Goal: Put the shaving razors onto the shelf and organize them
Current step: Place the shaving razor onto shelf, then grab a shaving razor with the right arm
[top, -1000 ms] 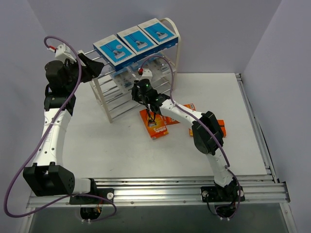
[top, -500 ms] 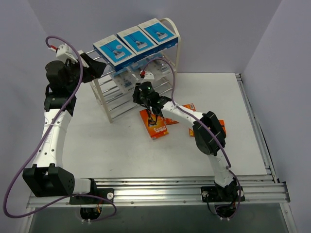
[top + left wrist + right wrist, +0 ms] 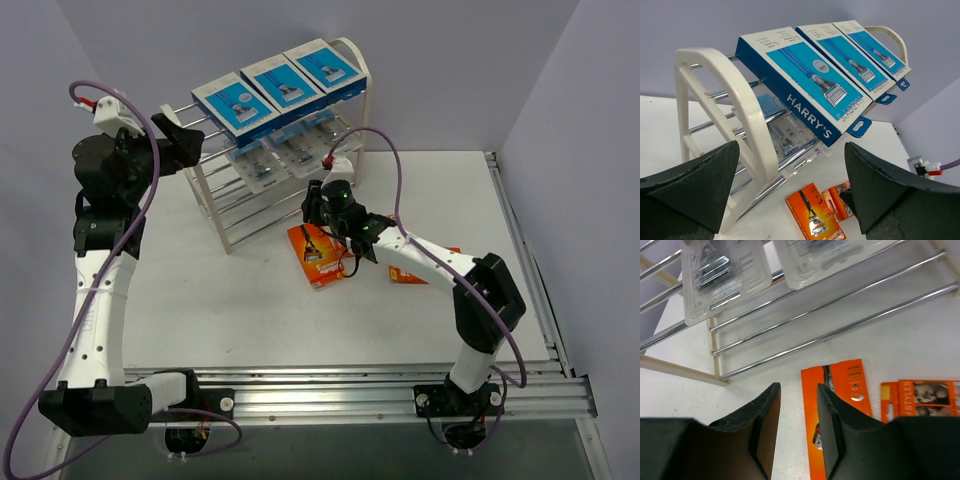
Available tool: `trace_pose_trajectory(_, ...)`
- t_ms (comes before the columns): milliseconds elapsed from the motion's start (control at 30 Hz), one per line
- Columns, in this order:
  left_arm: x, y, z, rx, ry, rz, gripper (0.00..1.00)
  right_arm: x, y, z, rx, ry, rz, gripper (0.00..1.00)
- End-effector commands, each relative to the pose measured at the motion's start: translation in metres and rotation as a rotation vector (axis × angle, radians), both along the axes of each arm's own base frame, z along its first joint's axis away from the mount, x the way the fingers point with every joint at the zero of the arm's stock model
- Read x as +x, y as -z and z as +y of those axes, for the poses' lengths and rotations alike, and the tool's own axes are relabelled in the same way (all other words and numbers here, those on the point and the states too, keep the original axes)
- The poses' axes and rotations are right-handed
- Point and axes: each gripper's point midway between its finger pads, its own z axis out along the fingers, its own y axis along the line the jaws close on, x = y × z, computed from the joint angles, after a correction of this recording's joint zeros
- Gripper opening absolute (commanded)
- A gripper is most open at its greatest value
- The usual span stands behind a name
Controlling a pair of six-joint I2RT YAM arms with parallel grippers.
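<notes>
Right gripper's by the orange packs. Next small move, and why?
Probably ease the right gripper over and down onto the nearest orange pack. The gripper is open and empty, that pack lies flat on the table just beside it, and no orange pack is on the shelf.

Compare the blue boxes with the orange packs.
The blue boxes sit on the top tier of the shelf; the orange packs lie on the table before it. The blue boxes form a neat side-by-side row; the orange packs are scattered at differing angles. Both are flat razor packs lying face up.
</notes>
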Motion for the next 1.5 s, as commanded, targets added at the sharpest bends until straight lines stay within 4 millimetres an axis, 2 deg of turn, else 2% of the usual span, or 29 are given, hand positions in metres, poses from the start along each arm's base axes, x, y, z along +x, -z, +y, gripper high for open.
trace_pose_trajectory(0,-0.021,-0.020,0.011,0.040,-0.061,-0.056,0.95,0.000,-0.014,-0.038,0.013,0.071,-0.030,0.31)
trace_pose_trajectory(33,-0.023,-0.015,0.012,0.040,-0.069,-0.046,0.95,-0.002,-0.021,-0.045,0.023,0.076,-0.039,0.31)
trace_pose_trajectory(133,-0.032,-0.008,0.015,0.039,-0.085,-0.037,0.95,-0.005,-0.006,-0.073,0.004,0.106,-0.002,0.30)
trace_pose_trajectory(167,-0.032,0.007,0.017,0.038,-0.099,-0.007,0.95,-0.007,-0.009,-0.080,0.005,0.112,-0.003,0.29)
trace_pose_trajectory(200,-0.036,0.011,0.018,0.037,-0.106,-0.005,0.95,-0.003,-0.008,-0.093,0.003,0.137,0.000,0.29)
trace_pose_trajectory(233,-0.037,0.018,0.019,0.037,-0.111,0.006,0.95,-0.004,-0.008,-0.099,0.009,0.134,0.003,0.29)
trace_pose_trajectory(267,-0.035,0.036,0.021,0.036,-0.122,0.042,0.94,-0.005,-0.003,-0.105,0.004,0.140,0.013,0.29)
trace_pose_trajectory(300,-0.038,0.041,0.022,0.035,-0.127,0.048,0.94,-0.002,-0.003,-0.113,0.006,0.153,0.015,0.29)
trace_pose_trajectory(367,-0.039,0.054,0.023,0.038,-0.131,0.068,0.94,-0.001,-0.003,-0.119,-0.002,0.150,0.013,0.29)
trace_pose_trajectory(433,-0.042,0.073,0.014,0.064,-0.114,0.096,0.94,0.004,0.001,-0.124,-0.024,0.151,0.020,0.29)
trace_pose_trajectory(533,-0.047,0.092,0.020,0.112,-0.160,0.126,0.94,0.011,-0.002,-0.121,-0.038,0.140,0.018,0.29)
trace_pose_trajectory(567,-0.048,0.095,0.020,0.121,-0.169,0.133,0.94,0.013,0.007,-0.120,-0.058,0.135,0.038,0.28)
trace_pose_trajectory(600,-0.049,0.105,0.023,0.145,-0.194,0.151,0.94,0.018,0.005,-0.119,-0.060,0.135,0.032,0.29)
trace_pose_trajectory(700,-0.054,0.120,0.024,0.166,-0.204,0.181,0.94,0.022,0.019,-0.117,-0.078,0.126,0.063,0.29)
trace_pose_trajectory(800,-0.057,0.116,0.018,0.188,-0.192,0.173,0.94,0.020,0.033,-0.116,-0.090,0.110,0.091,0.31)
trace_pose_trajectory(900,-0.057,0.117,0.017,0.188,-0.190,0.177,0.94,0.007,0.050,-0.112,-0.085,0.067,0.123,0.33)
trace_pose_trajectory(1033,-0.057,0.116,0.020,0.187,-0.200,0.177,0.94,-0.022,0.078,-0.102,-0.090,-0.015,0.187,0.36)
trace_pose_trajectory(1100,-0.057,0.117,0.020,0.183,-0.195,0.172,0.94,-0.034,0.087,-0.099,-0.097,-0.030,0.206,0.37)
trace_pose_trajectory(1133,-0.057,0.116,0.020,0.182,-0.194,0.171,0.94,-0.037,0.085,-0.098,-0.076,-0.027,0.205,0.38)
trace_pose_trajectory(1167,-0.058,0.115,0.020,0.179,-0.192,0.167,0.94,-0.047,0.098,-0.102,-0.078,-0.024,0.235,0.38)
trace_pose_trajectory(1200,-0.058,0.115,0.020,0.175,-0.190,0.165,0.94,-0.052,0.099,-0.102,-0.062,-0.020,0.240,0.38)
trace_pose_trajectory(1233,-0.058,0.115,0.019,0.173,-0.186,0.162,0.94,-0.054,0.091,-0.101,-0.013,-0.005,0.229,0.38)
trace_pose_trajectory(1267,-0.059,0.113,0.020,0.167,-0.184,0.155,0.94,-0.065,0.103,-0.105,-0.004,-0.006,0.257,0.38)
trace_pose_trajectory(1333,-0.060,0.112,0.020,0.163,-0.180,0.149,0.94,-0.073,0.091,-0.102,0.068,-0.010,0.235,0.39)
trace_pose_trajectory(1367,-0.060,0.110,0.021,0.160,-0.181,0.144,0.94,-0.083,0.099,-0.104,0.077,-0.018,0.257,0.39)
trace_pose_trajectory(1467,-0.061,0.107,0.020,0.154,-0.176,0.132,0.94,-0.093,0.094,-0.103,0.133,-0.029,0.250,0.39)
